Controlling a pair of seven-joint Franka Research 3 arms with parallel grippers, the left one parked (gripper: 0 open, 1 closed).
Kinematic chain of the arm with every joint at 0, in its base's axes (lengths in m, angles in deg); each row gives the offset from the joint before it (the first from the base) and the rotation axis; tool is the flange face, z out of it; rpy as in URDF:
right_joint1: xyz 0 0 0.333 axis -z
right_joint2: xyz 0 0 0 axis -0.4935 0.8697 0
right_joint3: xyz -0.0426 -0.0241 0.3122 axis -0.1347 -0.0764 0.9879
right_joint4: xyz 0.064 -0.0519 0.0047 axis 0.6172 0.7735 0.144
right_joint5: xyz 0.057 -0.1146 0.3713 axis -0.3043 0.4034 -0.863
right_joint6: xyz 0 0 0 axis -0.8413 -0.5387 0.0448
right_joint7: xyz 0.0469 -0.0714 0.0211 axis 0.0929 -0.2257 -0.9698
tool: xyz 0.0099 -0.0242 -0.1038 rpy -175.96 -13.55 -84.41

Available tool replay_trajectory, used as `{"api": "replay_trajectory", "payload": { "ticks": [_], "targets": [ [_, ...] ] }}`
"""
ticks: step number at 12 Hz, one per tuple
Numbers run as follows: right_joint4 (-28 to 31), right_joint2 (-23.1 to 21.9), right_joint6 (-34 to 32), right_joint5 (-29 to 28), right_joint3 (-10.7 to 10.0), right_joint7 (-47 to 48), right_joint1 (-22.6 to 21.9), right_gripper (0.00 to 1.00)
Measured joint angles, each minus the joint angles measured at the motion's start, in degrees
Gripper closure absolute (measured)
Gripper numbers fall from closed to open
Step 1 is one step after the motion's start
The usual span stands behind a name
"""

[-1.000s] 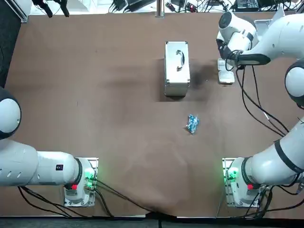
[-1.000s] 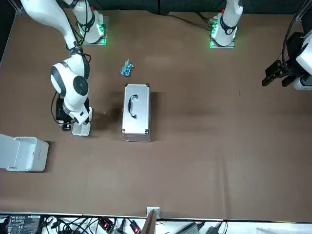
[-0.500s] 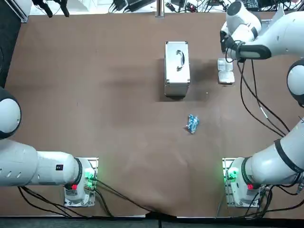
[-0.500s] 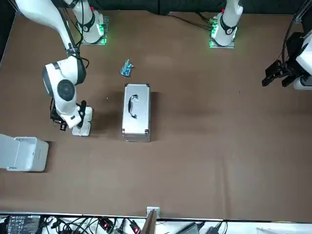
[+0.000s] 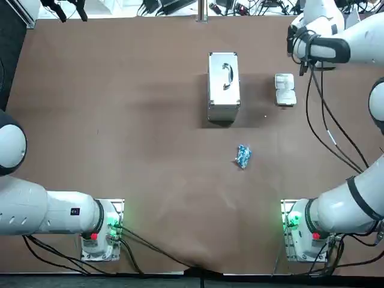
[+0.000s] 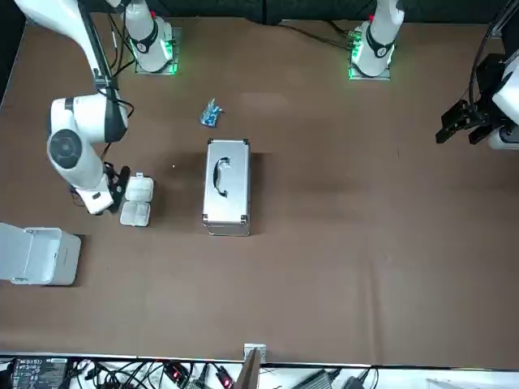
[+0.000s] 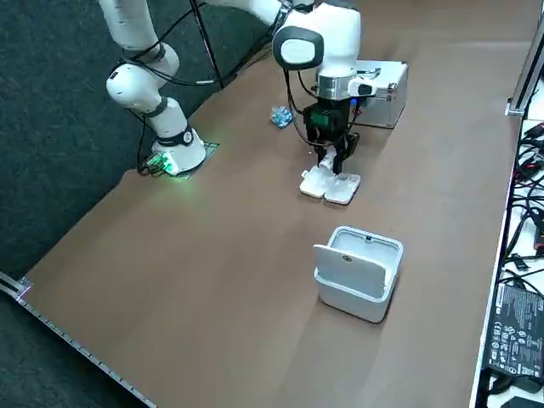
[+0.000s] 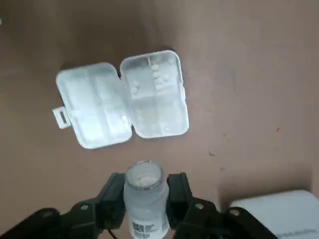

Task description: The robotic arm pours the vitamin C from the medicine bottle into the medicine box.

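White tablets (image 8: 156, 74) lie in the tray half of the open medicine box (image 8: 94, 107), so I'd say the pour is done. The right gripper (image 8: 144, 183) has drawn back from over the box since a second ago. It now hangs just beside it, fingers clamped on the uncapped medicine bottle (image 8: 144, 204). The box rests on the brown table (image 8: 249, 59), near the metal case (image 5: 224, 87).
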Motion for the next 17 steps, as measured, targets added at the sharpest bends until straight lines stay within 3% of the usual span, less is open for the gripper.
{"api": "replay_trajectory", "payload": {
  "ticks": [5,12,16,17],
  "targets": [
    [0.1,-0.2,0.4,-15.1,-3.9,-9.4,1.0,0.56],
    [0.4,0.0,4.8,-29.3,-4.2,-16.0,6.0,0.56],
    [0.7,-0.1,4.9,-40.4,-4.4,-22.6,10.4,0.56],
    [1.3,0.0,6.2,-45.7,-4.4,-25.6,12.5,0.56]
  ]
}}
